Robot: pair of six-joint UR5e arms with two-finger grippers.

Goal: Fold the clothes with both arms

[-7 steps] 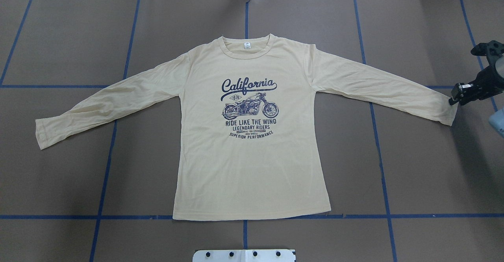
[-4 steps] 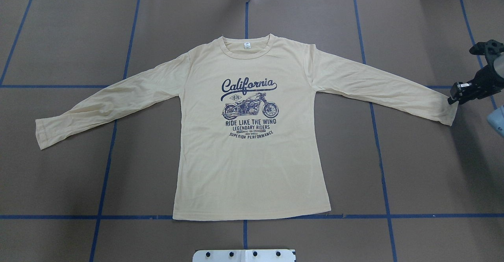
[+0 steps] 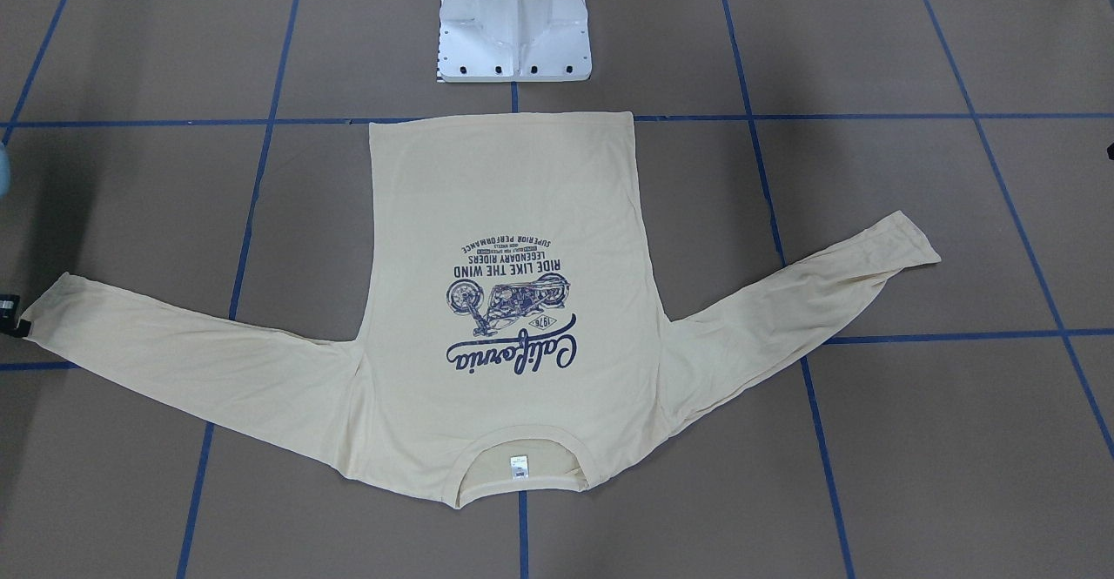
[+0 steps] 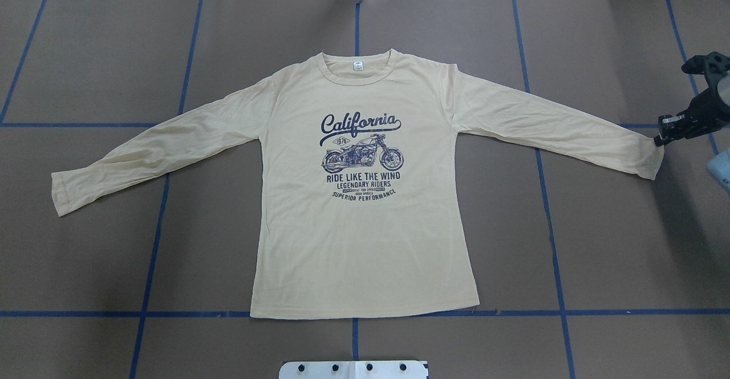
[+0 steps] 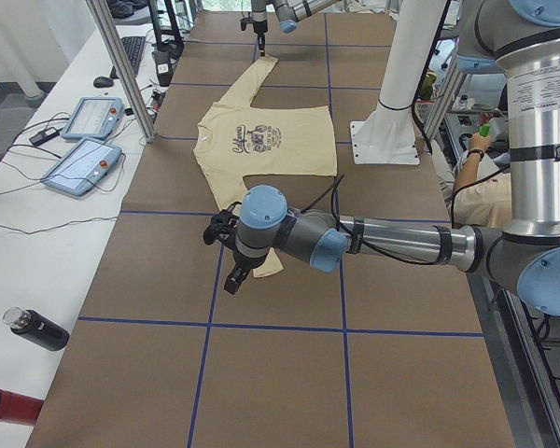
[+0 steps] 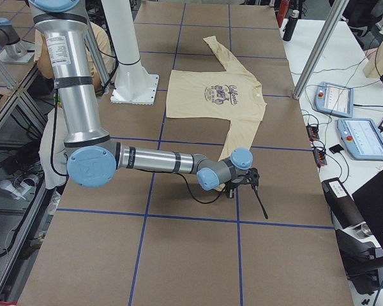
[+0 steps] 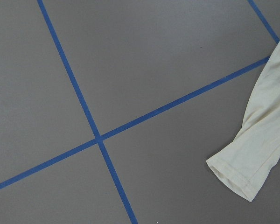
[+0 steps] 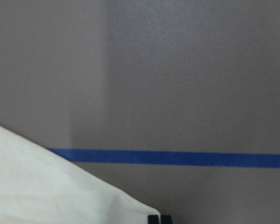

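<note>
Overhead exterior: brown table (image 4: 85, 54), blue tape lines (image 4: 559, 312), flat T-shirt (image 4: 365, 242).

Brown table (image 4: 114, 225) surface is exposed on every side of the T-shirt (image 4: 365, 242), most widely beyond both cuffs. Passage past the hem is narrowed by the white pedestal base (image 3: 513, 30). The right gripper (image 4: 658, 139) is met just beside the right cuff, and the left gripper (image 5: 231, 283) near the left cuff.

The counter (image 4: 97, 48) is covered in brown paper, marked into big squares by blue tape lines (image 4: 627, 312). A cream-yellow long-sleeved T-shirt (image 4: 359, 242) lies flat on it, print up, both sleeves spread out to the sides. The white pedestal base (image 3: 513, 35) stands near its hem.
</note>
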